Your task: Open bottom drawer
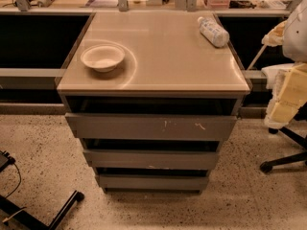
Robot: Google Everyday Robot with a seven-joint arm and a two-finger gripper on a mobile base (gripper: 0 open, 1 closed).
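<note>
A grey cabinet with a beige top stands in the middle of the camera view, with three handleless drawers stacked in its front. The bottom drawer is the lowest and smallest-looking front, plain and unmarked, just above the floor. It looks pushed in, with only a dark gap above it. Above it are the mid-sized front and the largest front with white scratches. My right gripper is in view.
A white bowl and a lying plastic bottle sit on the cabinet top. A black chair base stands at the right. Black stand legs and a cable lie on the speckled floor at lower left.
</note>
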